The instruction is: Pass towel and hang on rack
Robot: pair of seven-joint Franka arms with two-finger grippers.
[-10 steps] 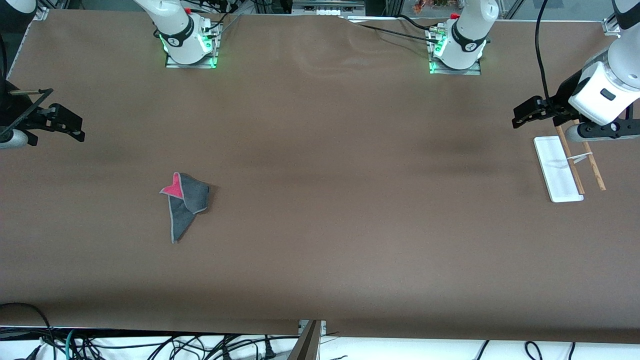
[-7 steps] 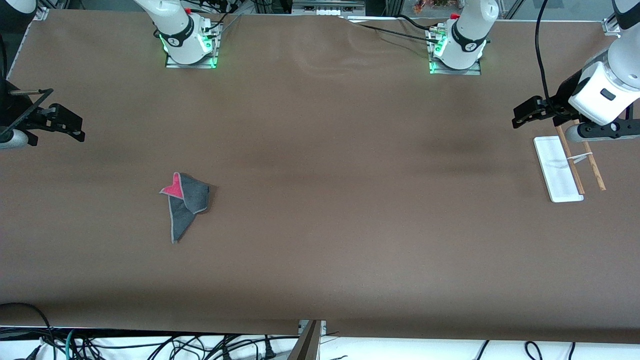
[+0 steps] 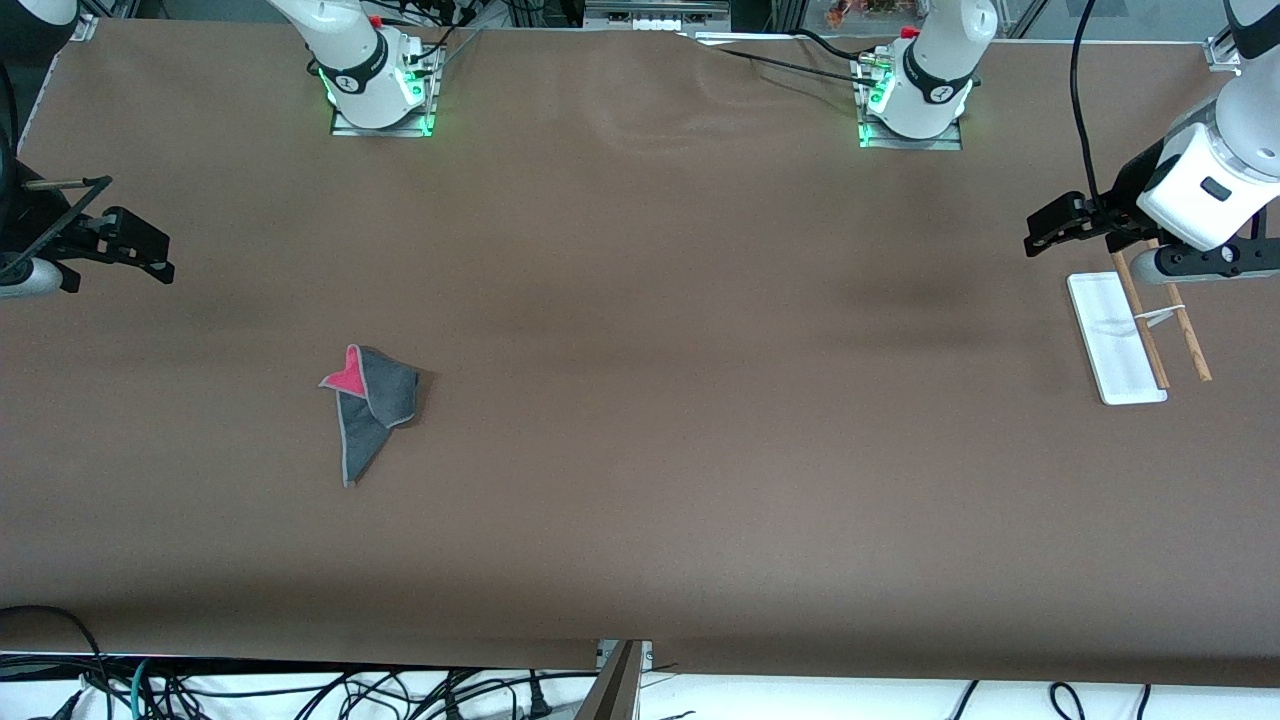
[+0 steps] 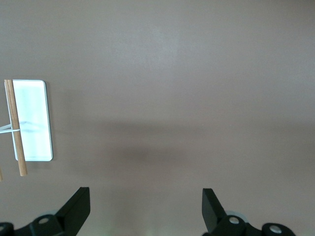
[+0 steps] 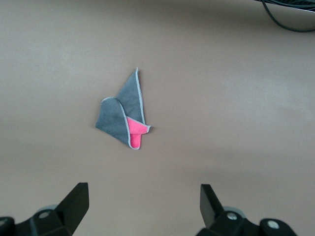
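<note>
Brown table (image 3: 640,450) surface, bare across the middle. Nearest the front camera, toward the right arm's end: towel (image 3: 368,415), crumpled flat on the table, dark grey side up with light stitched edging, one corner folded over to show pink-red; same towel (image 5: 123,118) seen from the right wrist, lying clear of both fingers. Farther from the camera, at the left arm's end: rack (image 3: 1120,340), flat white base on the table with two thin brown wooden rods (image 3: 1142,325) running lengthwise alongside; base and one rod also seen in the left wrist view (image 4: 32,120). Left gripper (image 3: 1040,232) hovering over the table just beside the rack's farther end, jaws spread wide, holding nothing, fingers (image 4: 76,211) apart with bare table between them. Right gripper (image 3: 150,255) hanging over the table at the right arm's end, well apart from the towel, jaws likewise wide and empty, fingers (image 5: 74,201) parted. Both arms waiting.
</note>
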